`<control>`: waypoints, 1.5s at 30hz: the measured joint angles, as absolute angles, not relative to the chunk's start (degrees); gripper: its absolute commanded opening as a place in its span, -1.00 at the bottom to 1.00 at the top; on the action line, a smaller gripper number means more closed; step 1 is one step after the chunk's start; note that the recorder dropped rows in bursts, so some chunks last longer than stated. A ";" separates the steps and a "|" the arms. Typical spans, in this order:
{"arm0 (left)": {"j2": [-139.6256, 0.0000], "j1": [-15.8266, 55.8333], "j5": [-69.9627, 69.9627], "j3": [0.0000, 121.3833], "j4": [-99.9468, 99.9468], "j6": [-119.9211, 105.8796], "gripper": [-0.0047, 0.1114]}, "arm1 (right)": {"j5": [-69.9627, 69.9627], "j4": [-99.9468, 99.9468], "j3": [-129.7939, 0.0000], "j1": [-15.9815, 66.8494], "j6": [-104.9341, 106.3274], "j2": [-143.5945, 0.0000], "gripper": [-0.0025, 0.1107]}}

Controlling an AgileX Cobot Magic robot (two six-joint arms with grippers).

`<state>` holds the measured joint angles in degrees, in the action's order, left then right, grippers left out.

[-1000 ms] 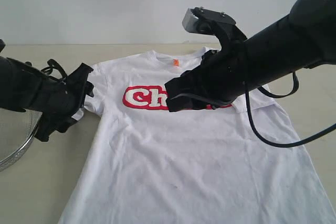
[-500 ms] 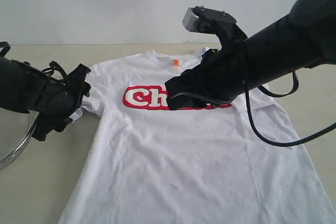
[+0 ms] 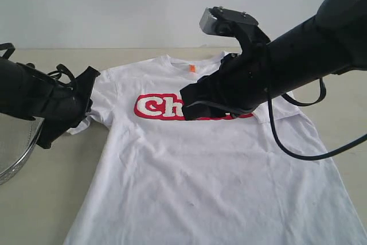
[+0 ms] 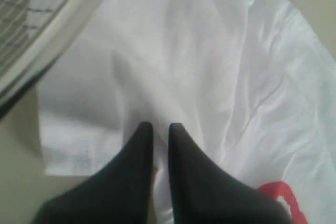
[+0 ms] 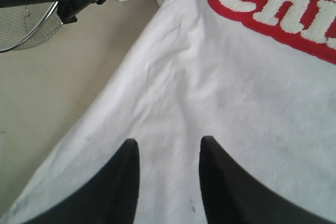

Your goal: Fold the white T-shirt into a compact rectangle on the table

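Note:
The white T-shirt (image 3: 212, 164) lies flat and face up on the table (image 3: 34, 210), red chest print (image 3: 155, 107) and orange neck tag (image 3: 192, 68) showing. My left gripper (image 3: 86, 114) is at the shirt's left sleeve; in the left wrist view its jaws (image 4: 160, 127) stand almost together with a fold of white sleeve fabric (image 4: 157, 66) pinched between them. My right gripper (image 3: 186, 113) hovers over the chest, covering part of the print. In the right wrist view it (image 5: 169, 142) is open above plain white cloth (image 5: 220, 93), holding nothing.
A round wire-mesh basket (image 3: 11, 153) sits at the table's left edge, just behind my left arm (image 3: 34, 98); its rim (image 4: 47, 30) lies close to the sleeve. Bare tabletop (image 5: 58, 93) lies left of the shirt's side.
My left gripper has shut on the left sleeve and drawn back slightly to the left, tugging the sleeve edge outward. The right arm has not moved.

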<state>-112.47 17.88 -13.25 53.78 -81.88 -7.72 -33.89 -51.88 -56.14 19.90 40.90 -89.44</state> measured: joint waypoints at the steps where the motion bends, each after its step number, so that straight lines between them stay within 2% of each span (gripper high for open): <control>1: -112.47 17.88 -13.25 53.78 -81.88 -7.72 -0.84 | -33.89 -51.88 -56.14 19.90 40.90 -89.44 -0.36; 9: -112.47 17.88 -13.72 53.83 -80.98 -7.72 -0.84 | -33.89 -51.88 -56.14 19.90 40.90 -89.44 -0.36; 11: -112.47 17.88 -13.06 53.83 -80.98 -7.62 -0.79 | -33.89 -51.88 -56.14 19.90 40.90 -89.44 -0.36; 13: -112.36 17.88 -12.51 53.83 -80.98 -7.62 -0.61 | -33.89 -51.88 -56.14 19.90 40.90 -89.44 -0.36; 18: -111.84 17.88 -11.07 53.83 -80.87 -8.16 0.11 | -33.89 -51.88 -56.17 19.90 40.90 -89.44 -0.36; 20: -111.84 17.88 -10.29 53.83 -80.87 -8.16 0.35 | -33.89 -51.88 -56.17 19.90 40.90 -89.44 -0.36; 21: -111.84 17.88 -9.64 53.83 -80.87 -8.16 0.40 | -33.89 -51.88 -56.17 19.90 40.90 -89.44 -0.36; 41: -114.90 17.88 -5.51 57.95 -80.40 -7.94 0.42 | -33.89 -51.88 -56.28 19.90 40.90 -89.44 -0.36; 43: -115.44 17.88 -5.38 58.73 -79.79 -7.94 0.39 | -33.89 -51.88 -56.28 19.90 40.90 -89.44 -0.36; 45: -115.78 17.88 -5.88 59.19 -78.98 -7.94 0.28 | -33.89 -51.88 -56.28 19.90 40.90 -89.44 -0.36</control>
